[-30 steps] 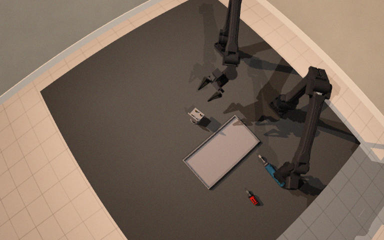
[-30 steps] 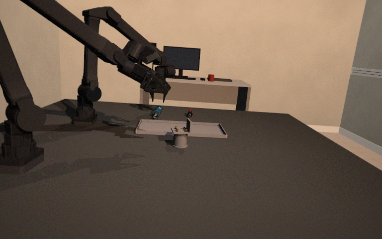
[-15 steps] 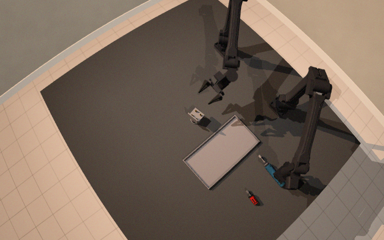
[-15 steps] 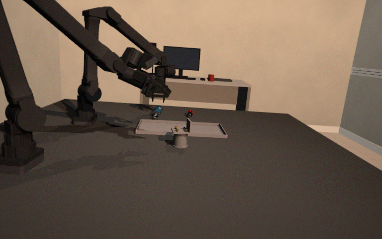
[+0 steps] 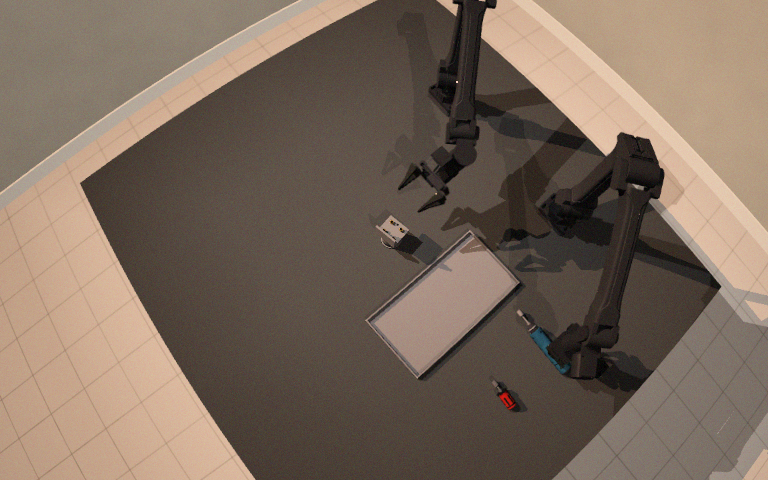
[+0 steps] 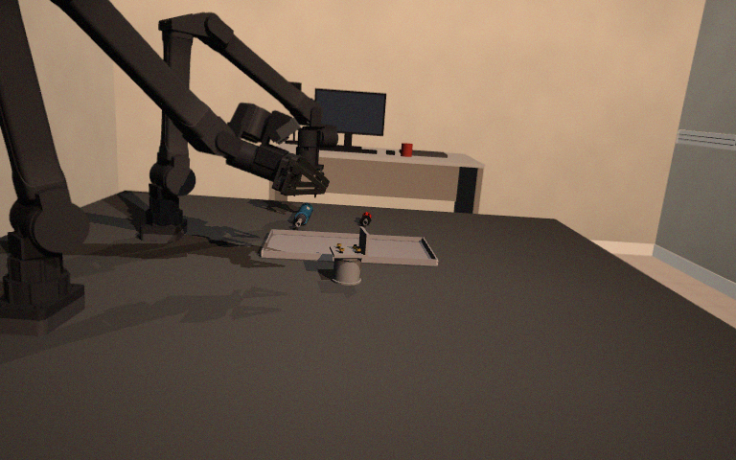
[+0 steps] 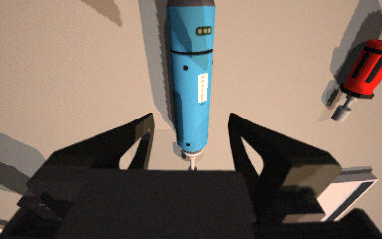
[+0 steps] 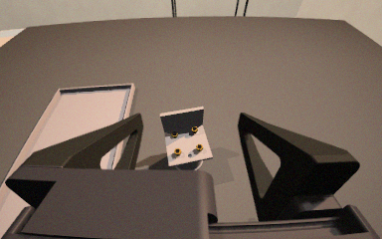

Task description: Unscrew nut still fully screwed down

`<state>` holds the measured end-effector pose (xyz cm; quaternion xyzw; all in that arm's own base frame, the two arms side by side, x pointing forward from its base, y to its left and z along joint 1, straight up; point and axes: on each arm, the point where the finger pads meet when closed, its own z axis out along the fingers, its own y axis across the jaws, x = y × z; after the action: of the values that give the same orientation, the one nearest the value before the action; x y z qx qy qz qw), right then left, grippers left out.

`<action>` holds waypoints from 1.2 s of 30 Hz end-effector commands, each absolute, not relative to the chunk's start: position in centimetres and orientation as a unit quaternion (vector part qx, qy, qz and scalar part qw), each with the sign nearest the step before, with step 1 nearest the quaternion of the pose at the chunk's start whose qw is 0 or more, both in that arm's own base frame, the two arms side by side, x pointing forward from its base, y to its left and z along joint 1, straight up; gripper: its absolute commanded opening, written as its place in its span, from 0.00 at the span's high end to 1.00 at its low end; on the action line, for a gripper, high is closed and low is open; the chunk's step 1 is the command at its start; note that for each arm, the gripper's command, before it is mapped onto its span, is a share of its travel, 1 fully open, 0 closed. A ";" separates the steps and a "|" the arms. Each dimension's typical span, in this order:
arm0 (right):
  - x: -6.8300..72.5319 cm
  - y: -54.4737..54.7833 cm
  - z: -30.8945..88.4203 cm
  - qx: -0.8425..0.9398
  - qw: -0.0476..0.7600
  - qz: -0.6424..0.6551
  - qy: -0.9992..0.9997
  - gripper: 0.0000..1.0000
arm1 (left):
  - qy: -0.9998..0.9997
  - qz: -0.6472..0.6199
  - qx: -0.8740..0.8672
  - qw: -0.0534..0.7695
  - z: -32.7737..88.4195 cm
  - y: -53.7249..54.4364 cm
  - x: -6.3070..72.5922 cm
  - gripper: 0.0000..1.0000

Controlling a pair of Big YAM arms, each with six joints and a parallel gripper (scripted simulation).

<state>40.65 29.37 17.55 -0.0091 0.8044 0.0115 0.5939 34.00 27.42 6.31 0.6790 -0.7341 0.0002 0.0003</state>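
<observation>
Top view, lot one: the module (image 5: 386, 245) (image 6: 347, 270) (image 8: 191, 165), standing on the table (image 5: 254, 254) (image 6: 347, 368) (image 7: 99, 75) (image 8: 288, 65), between its upper-left edge and the tray (image 5: 419, 376) (image 6: 304, 258) (image 7: 355, 175) (image 8: 96, 86). Bracket (image 5: 393, 229) (image 6: 364, 241) (image 8: 182, 121) in place on top.

Lot two: four nuts (image 8: 199, 147), yellowish, on the bracket. You cannot tell from these views which is fully down.

Lot three: the blue driver (image 5: 542, 341) (image 6: 304, 213) (image 7: 191, 95), lying toward the table's lower-right edge; socket end pointing at the tray.

Lot four: the red driver (image 5: 506, 398) (image 6: 366, 217) (image 7: 364, 70), lying apart; probably not your tool.

Progress: early, by your reckoning. Done: module upright, bracket seated. Left: pick-up, steadying the loose module, loosening the right nut, clearing the tool.

Left jaws (image 5: 560, 348): moderately wide, above the blue driver, one jaw to either side of its barrel; nothing held. Contact: none you can make out.

Right jaws (image 5: 408, 200) (image 6: 321, 190): wide, empty, raised near the module and facing it, touching nothing.

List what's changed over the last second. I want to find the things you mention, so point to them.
The right gripper (image 5: 408, 200) (image 6: 305, 191) (image 8: 190, 119) moved slightly toward the joint module (image 5: 388, 245) (image 6: 346, 270) (image 8: 197, 165) in the top view, its fingers tilting less steeply down. Nothing grasped or released. Module, electric nut driver (image 5: 542, 340) (image 6: 305, 212) (image 7: 191, 95), tray (image 5: 392, 347) (image 7: 348, 196) (image 8: 132, 95) and left arm (image 5: 617, 260) (image 6: 260, 70) look unchanged.
</observation>
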 end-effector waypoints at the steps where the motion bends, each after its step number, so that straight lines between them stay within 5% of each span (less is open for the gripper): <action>1: 40.5 30.4 17.4 -0.021 0.607 0.015 0.794 0.14 | -0.735 0.004 0.677 -0.034 8.0 29.3 35.9 0.35; 36: 40.5 30.4 11.3 -0.020 0.611 0.016 0.792 0.14 | -0.735 0.004 0.677 -0.034 8.0 29.3 35.9 0.35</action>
<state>40.65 29.93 11.52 -0.0194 0.7957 0.0099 0.6053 34.00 27.42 6.31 0.6790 -0.7341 0.0002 0.0003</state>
